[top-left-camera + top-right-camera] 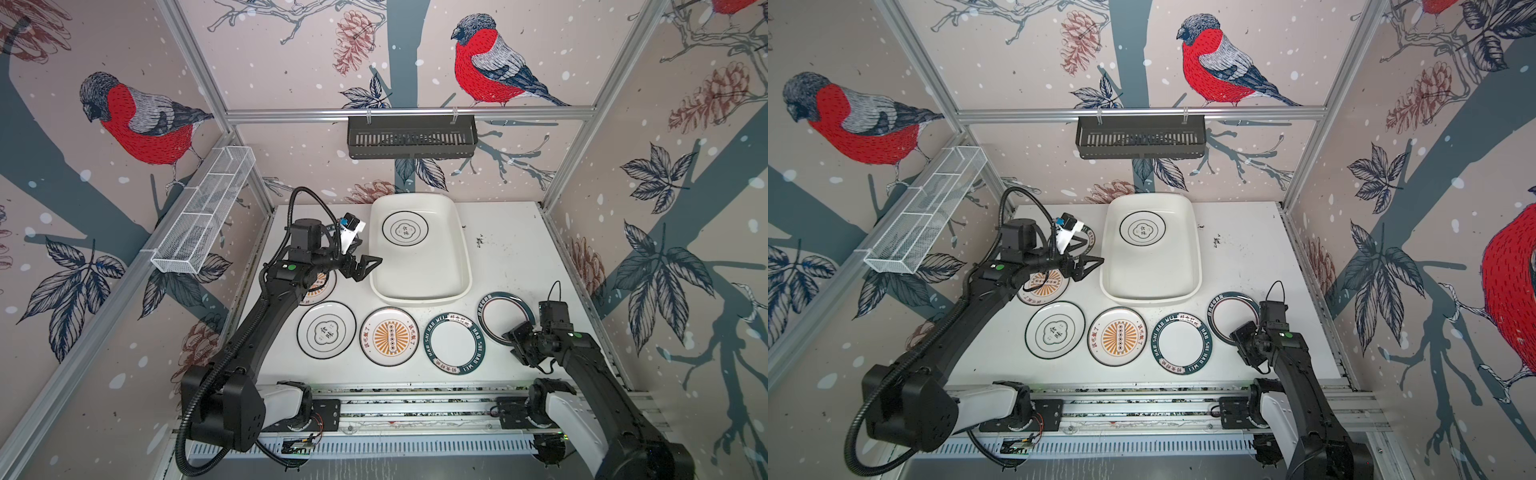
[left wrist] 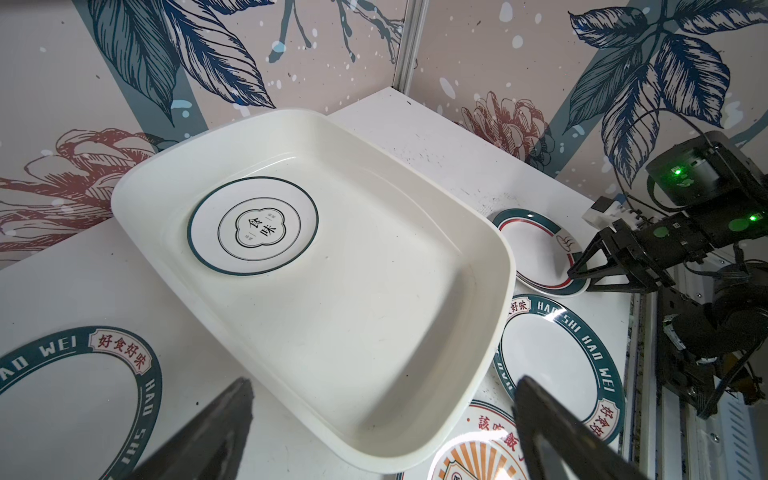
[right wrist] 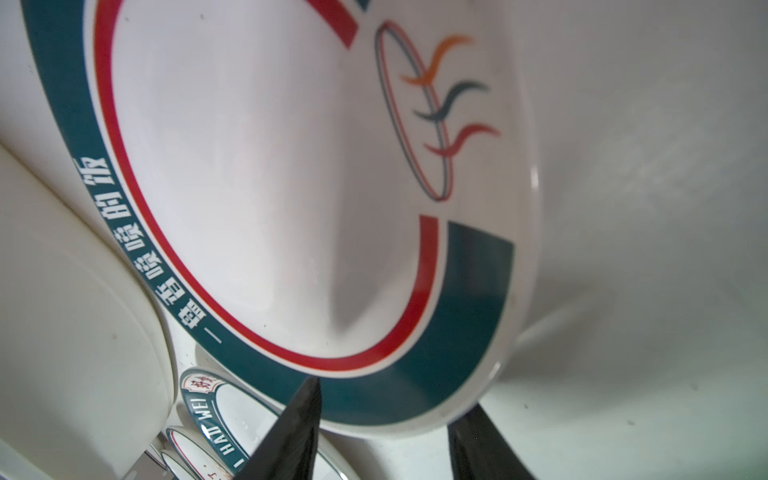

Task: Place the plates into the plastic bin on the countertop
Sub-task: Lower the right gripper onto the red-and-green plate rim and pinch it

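The white plastic bin [image 1: 451, 266] stands at the back of the countertop [image 1: 507, 257] and holds one cloud-emblem plate [image 1: 405, 227]. A row of plates lies in front of it: a second cloud-emblem plate [image 1: 326, 329], an orange sunburst plate [image 1: 389, 336] and a teal lettered plate [image 1: 455, 344]. Another sunburst plate [image 1: 318, 286] is partly hidden under the left arm. My left gripper [image 1: 365, 266] [image 2: 384, 382] hangs open and empty by the bin's left side. My right gripper [image 1: 513, 338] [image 3: 395, 395] is partly open, its jaws astride the near rim of a teal-and-red-rimmed plate [image 1: 503, 316] [image 3: 266, 187].
A black slatted basket [image 1: 411, 137] hangs on the back wall. A white wire-mesh basket [image 1: 203, 216] is mounted on the left wall. A further teal lettered plate [image 2: 70, 395] lies left of the bin. The arms' base rail [image 1: 415, 409] runs along the front edge.
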Action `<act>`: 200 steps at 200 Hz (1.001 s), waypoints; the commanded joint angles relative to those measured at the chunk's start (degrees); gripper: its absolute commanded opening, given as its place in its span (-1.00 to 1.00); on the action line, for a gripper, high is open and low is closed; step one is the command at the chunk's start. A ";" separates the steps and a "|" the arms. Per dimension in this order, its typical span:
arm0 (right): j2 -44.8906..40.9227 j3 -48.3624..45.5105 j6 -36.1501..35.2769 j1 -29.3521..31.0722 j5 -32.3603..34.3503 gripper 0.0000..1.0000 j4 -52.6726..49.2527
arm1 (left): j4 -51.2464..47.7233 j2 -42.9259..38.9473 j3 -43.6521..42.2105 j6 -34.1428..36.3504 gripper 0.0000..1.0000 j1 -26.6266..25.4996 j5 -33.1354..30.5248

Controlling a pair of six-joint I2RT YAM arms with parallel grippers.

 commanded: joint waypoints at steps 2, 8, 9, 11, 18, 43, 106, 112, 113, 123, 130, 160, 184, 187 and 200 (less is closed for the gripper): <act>-0.54 -1.40 1.69 -0.16 0.35 -0.04 3.70 | 1.76 -0.04 -0.10 -0.25 0.94 -0.19 0.76; -0.72 -1.66 1.89 -0.24 0.23 -0.06 4.23 | 1.76 -0.13 -0.10 -0.22 0.93 -0.19 0.68; -0.78 -1.71 1.88 -0.28 0.22 -0.06 4.34 | 1.80 -0.14 -0.11 -0.23 0.93 -0.20 0.63; -0.82 -1.87 1.86 -0.25 0.22 -0.07 4.54 | 1.79 -0.09 -0.11 -0.24 0.93 -0.20 0.60; -1.09 -2.17 2.10 -0.24 0.37 -0.08 5.03 | 1.82 -0.14 -0.18 -0.25 0.93 -0.15 0.51; -2.00 -3.03 2.87 -0.68 0.83 -0.11 6.47 | 2.15 -0.20 -0.22 -0.25 0.94 -0.14 0.39; -4.70 -7.55 5.40 -1.64 1.05 -0.16 12.66 | 3.16 -0.24 -0.95 -0.60 0.93 -0.28 -0.09; -4.82 -8.11 5.67 -1.57 1.01 -0.17 13.31 | 3.25 -0.19 -0.95 -0.60 0.94 -0.29 -0.19; -4.89 -8.23 5.74 -1.56 1.01 -0.17 13.41 | 3.25 -0.17 -0.97 -0.60 0.94 -0.25 -0.20; -5.14 -9.13 6.22 -1.64 0.92 -0.18 14.34 | 3.41 -0.15 -0.94 -0.67 0.93 -0.25 -0.23; -5.45 -9.75 6.58 -1.64 0.92 -0.19 15.17 | 3.60 -0.14 -0.99 -0.77 0.93 -0.29 -0.31; -6.24 -12.45 8.13 -1.80 1.01 -0.24 17.97 | 4.21 0.05 -1.25 -1.13 0.94 -0.28 -0.38; -6.97 -14.07 8.94 -1.99 1.18 -0.26 19.68 | 4.54 0.01 -1.42 -1.22 0.94 -0.36 -0.64; -7.10 -14.20 9.02 -1.99 1.18 -0.27 19.85 | 4.54 -0.06 -1.50 -1.22 0.94 -0.34 -0.64; -7.37 -15.11 9.58 -2.08 1.18 -0.29 20.90 | 4.83 -0.02 -1.65 -1.21 0.94 -0.36 -0.70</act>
